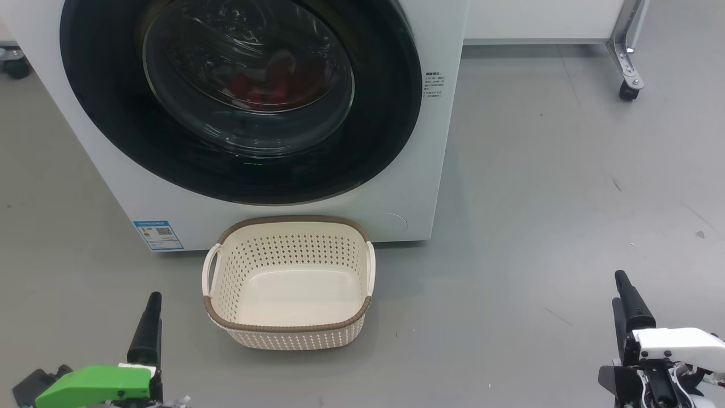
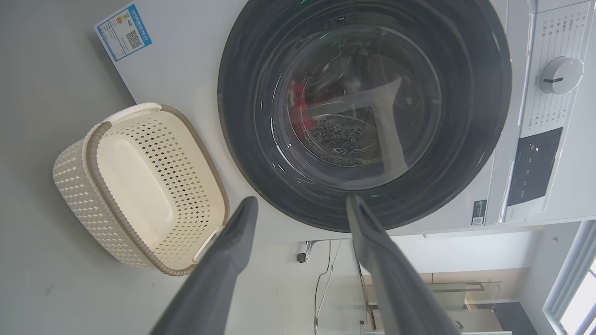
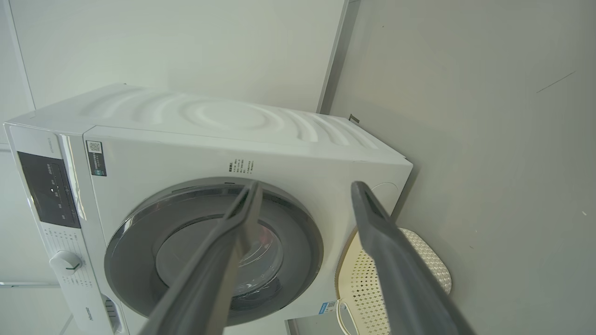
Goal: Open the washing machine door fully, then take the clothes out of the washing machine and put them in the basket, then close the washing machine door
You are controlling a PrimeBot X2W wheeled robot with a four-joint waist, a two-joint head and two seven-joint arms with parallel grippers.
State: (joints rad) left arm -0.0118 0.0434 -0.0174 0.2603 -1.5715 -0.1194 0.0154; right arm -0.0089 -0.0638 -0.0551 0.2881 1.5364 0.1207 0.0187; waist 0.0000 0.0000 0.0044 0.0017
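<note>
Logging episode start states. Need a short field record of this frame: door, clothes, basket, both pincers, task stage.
door: washing machine door shut on the washing machine
load: red clothes inside the drum, seen through the glass
target: basket empty, upright on the floor just in front of the machine, below the door
left: left pincer open, holding nothing, clear of the door
right: right pincer open, holding nothing, clear of the door
stage: door not yet opened
</note>
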